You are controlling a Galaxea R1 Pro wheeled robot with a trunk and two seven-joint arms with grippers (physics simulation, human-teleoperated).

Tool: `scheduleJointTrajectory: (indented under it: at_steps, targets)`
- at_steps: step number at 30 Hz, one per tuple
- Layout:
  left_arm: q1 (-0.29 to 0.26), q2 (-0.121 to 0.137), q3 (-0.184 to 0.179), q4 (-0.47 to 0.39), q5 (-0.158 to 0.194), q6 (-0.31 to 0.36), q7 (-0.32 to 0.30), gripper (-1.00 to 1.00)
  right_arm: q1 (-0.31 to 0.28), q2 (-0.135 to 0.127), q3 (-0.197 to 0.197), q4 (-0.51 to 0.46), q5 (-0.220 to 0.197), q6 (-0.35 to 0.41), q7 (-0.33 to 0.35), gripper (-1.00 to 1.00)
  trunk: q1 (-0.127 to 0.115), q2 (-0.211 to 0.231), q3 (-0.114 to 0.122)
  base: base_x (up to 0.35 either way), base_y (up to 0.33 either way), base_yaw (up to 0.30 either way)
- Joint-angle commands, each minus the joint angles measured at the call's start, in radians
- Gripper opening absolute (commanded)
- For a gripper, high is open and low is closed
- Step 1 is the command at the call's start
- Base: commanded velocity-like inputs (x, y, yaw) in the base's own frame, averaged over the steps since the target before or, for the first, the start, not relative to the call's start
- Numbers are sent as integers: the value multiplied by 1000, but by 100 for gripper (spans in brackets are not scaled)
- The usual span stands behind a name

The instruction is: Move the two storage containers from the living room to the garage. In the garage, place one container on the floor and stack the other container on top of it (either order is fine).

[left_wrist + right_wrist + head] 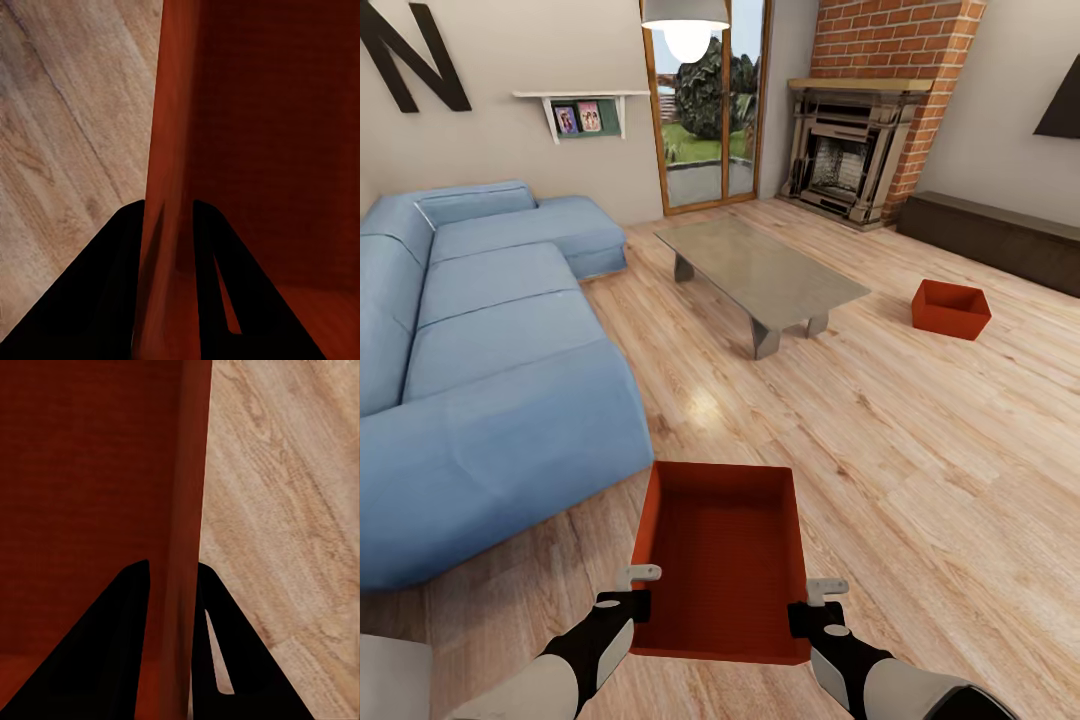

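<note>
Now one storage container [722, 560] is pinched by its side walls, left gripper [643, 590] and right gripper [810, 603] fingers clamped; another container [950, 308] sits to the right of the grey table [760, 265].

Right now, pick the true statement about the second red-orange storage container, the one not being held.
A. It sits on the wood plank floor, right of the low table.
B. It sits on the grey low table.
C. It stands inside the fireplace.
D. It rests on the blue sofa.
A: the second storage container sits on the light wood plank floor, apart from the grey low table and to its right in the head view.
</note>
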Motion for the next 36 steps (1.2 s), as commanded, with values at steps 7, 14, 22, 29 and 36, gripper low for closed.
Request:
scheduleJointTrajectory:
  at_steps: [7, 14, 22, 29, 36]
  targets:
    - [0, 9, -2, 2, 1, 7, 11, -100, -1, 0, 20, 0, -10, -40, -16, -100, -27, 49, 21, 0, 0, 0]
    - [0, 9, -2, 2, 1, 7, 13, -100, -1, -2, 20, -1, -10, -40, -16, -100, -54, 98, 43, 0, 0, 0]
    - [0, 9, -2, 1, 1, 7, 13, -100, -1, -2, 20, 0, -10, -41, -17, -100, -84, 154, 68, 0, 0, 0]
    - [0, 9, -3, 1, 1, 7, 14, -100, -1, 0, 20, 0, -10, -40, -17, -100, -111, 203, 90, 0, 0, 0]
    - [0, 10, -2, 1, 0, 7, 16, -100, -1, 1, 19, 0, -13, -42, -19, -100, -138, 252, 112, 0, 0, 0]
